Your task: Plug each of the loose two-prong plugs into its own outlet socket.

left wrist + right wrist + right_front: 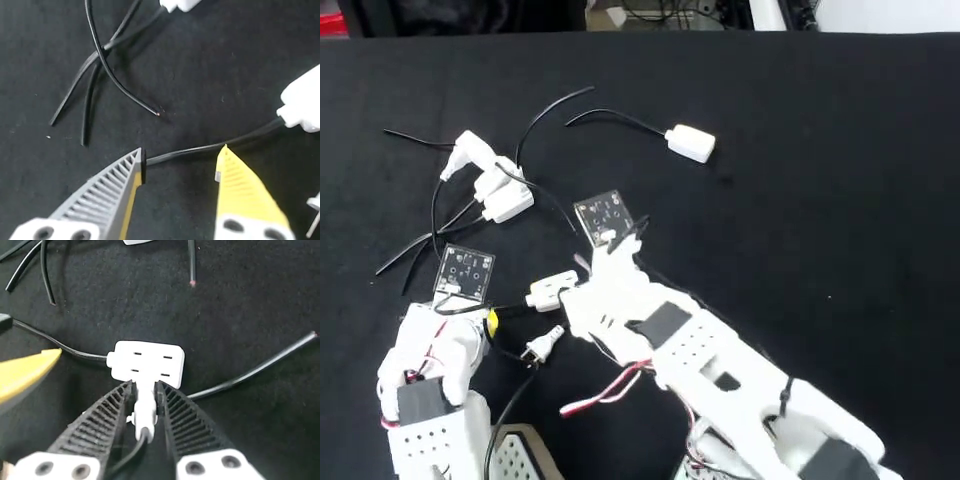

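Note:
A white outlet socket (147, 362) with slots on its top face lies on the black table (820, 150); from above this socket (548, 291) sits between the two arms. My right gripper (144, 386) is shut on a small white plug (144, 412) whose front touches the socket's near side. My left gripper (182, 150) is open, the socket's black cord (200, 150) running across from its yellow fingertip to its grey one. Another loose two-prong plug (545, 345) lies just in front of the socket, its prongs (315, 215) beside the yellow finger.
A cluster of white plugs and sockets (490, 185) with tangled black cords lies at the back left. A lone white socket (690, 143) on a black cord sits farther back. Loose cord ends (150, 107) cross the table ahead of the left gripper.

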Robot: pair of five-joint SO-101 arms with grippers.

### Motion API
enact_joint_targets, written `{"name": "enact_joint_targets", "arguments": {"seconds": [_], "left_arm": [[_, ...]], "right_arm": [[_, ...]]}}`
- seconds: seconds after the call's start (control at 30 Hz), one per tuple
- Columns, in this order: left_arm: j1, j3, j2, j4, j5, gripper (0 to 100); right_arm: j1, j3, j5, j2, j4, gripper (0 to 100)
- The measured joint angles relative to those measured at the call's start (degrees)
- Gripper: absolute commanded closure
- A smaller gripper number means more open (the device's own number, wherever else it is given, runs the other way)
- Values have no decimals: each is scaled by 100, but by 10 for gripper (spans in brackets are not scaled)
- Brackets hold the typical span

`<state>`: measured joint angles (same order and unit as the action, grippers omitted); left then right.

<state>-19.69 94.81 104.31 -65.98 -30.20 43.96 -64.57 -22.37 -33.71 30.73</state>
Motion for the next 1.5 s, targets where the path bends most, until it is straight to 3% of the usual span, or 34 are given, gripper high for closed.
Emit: {"name": "enact_joint_targets", "arguments": {"seconds": [0.2, 1.1, 1.3, 1.37, 1.5], "left_arm": [[0, 44, 0, 0, -9, 762], [-53, 88, 0, 0, -9, 761], [-53, 88, 0, 0, -9, 759], [-53, 88, 0, 0, -9, 759], [-53, 88, 0, 0, -9, 759]], "right_arm": [[-413, 738, 88, 835, 0, 987], [-255, 1468, 176, 2629, -413, 986], [-255, 1855, 510, 3121, -519, 983], [-255, 1855, 607, 3112, -519, 939], [-220, 1741, 712, 2945, -501, 734]]}}
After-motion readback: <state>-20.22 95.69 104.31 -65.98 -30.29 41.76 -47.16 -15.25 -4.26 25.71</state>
